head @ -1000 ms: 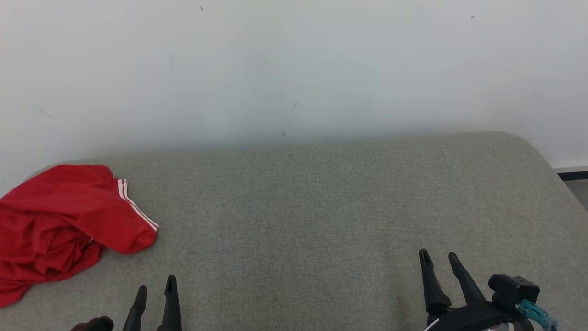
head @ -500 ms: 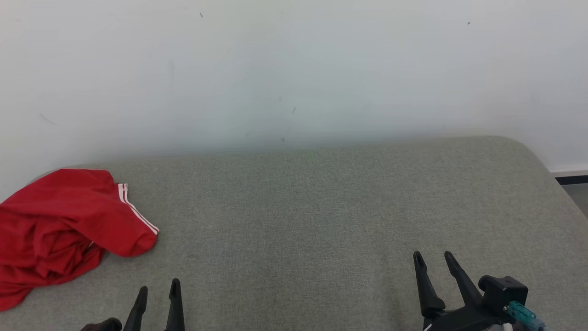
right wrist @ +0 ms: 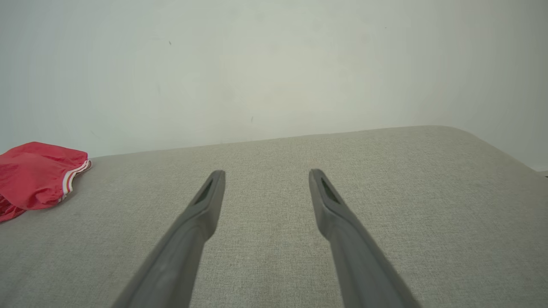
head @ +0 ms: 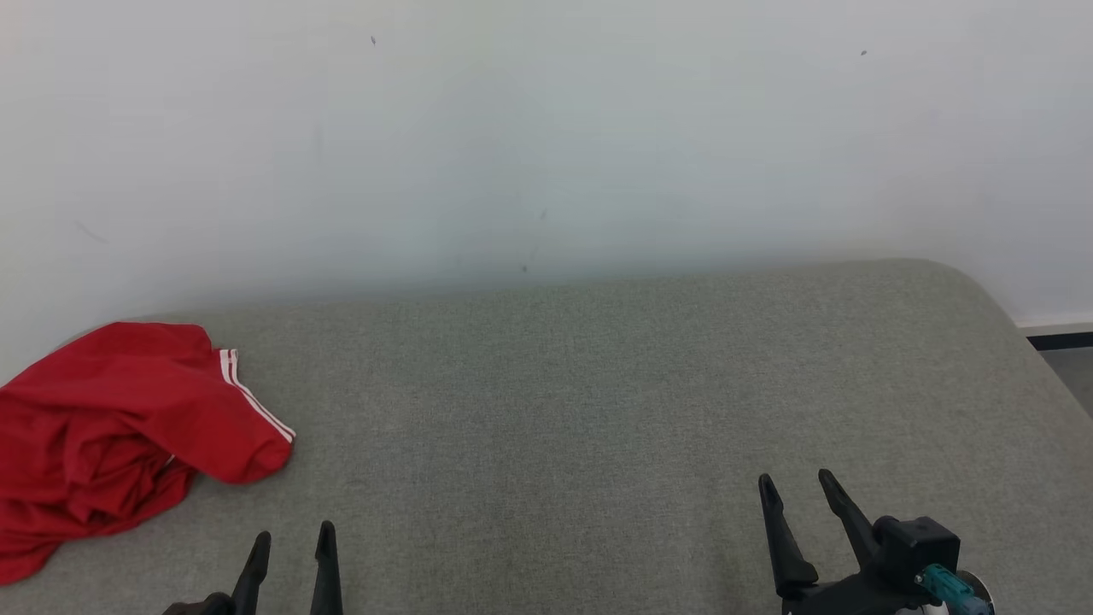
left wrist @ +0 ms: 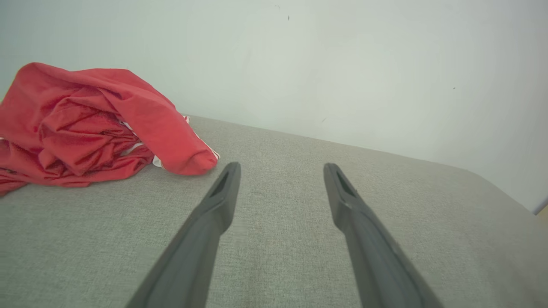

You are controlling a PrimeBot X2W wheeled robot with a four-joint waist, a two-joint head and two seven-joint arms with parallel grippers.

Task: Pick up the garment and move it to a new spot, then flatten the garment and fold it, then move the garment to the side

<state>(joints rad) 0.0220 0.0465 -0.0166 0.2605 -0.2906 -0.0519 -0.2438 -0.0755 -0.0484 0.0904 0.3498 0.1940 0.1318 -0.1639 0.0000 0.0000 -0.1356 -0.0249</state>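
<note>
place: bare indoor room, kind unclear | cues: grey fabric-covered surface (head: 598,384), plain white wall (head: 546,128), dark skirting (head: 1060,340)

Plain white wall (head: 546,128) with a few faint specks across 12 o'clock, grey-green fabric-covered table (head: 598,384) from centre to 6 o'clock, corner rounded at 2 o'clock, dark baseboard (head: 1059,340) and grey floor (head: 1078,371) at 3 o'clock, soft even light
</note>
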